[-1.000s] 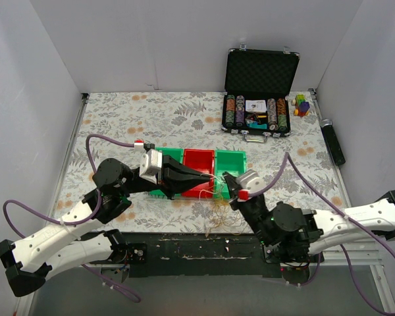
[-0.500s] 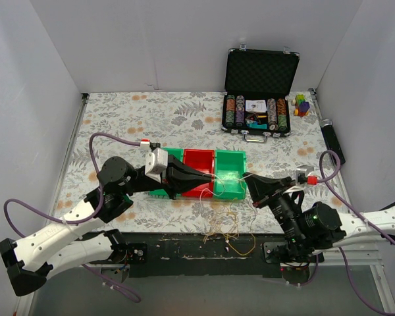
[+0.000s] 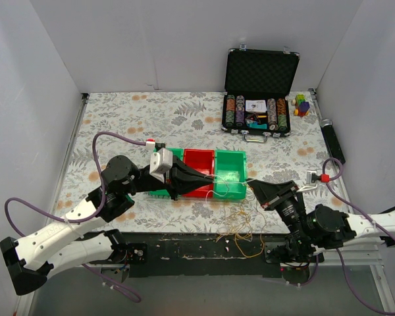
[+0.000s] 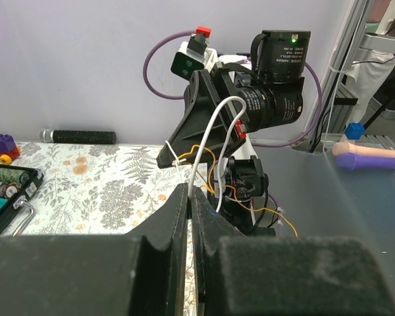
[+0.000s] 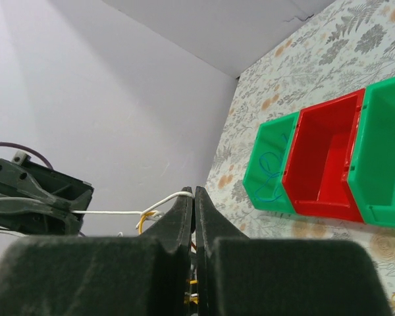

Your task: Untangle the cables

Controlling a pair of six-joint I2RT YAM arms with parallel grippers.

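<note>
Top external: left hand (image 3: 214, 178) and right hand (image 3: 251, 187) both clamp the white cable (image 5: 118, 212) taut. The teal cable (image 5: 270, 181) lies in a green bin (image 5: 284, 128). The yellow cables (image 3: 240, 234) look knotted, so roughly midway.

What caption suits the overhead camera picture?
Untangling in progress: left gripper and right gripper pinch one white cable between them; yellow tangle sags beneath.
</note>
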